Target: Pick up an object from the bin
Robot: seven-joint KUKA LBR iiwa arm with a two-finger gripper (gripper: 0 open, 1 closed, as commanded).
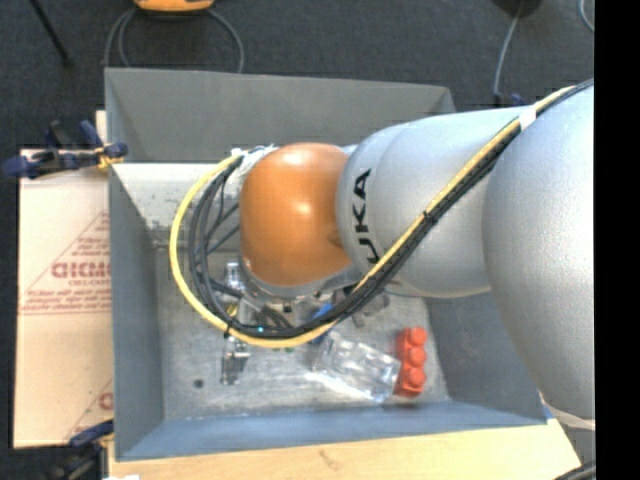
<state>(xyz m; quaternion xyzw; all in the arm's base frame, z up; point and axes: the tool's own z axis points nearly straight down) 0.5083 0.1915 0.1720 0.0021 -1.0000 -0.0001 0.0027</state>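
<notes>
Grey bin (132, 308) | hand (234, 366) low, grip unreadable | clear packet (355, 365), orange-red piece (410, 361) nearby

- The bin (140, 298): grey metal, matt, with a scuffed, speckled floor.
- The orange cover (290, 213) on the wrist: smooth and glossy.
- The arm (450, 208): a smooth, satin silver shell.
- The clear bag (355, 366): crinkled, shiny plastic film.
- The red-orange piece (410, 361): matt, probably plastic.
</notes>
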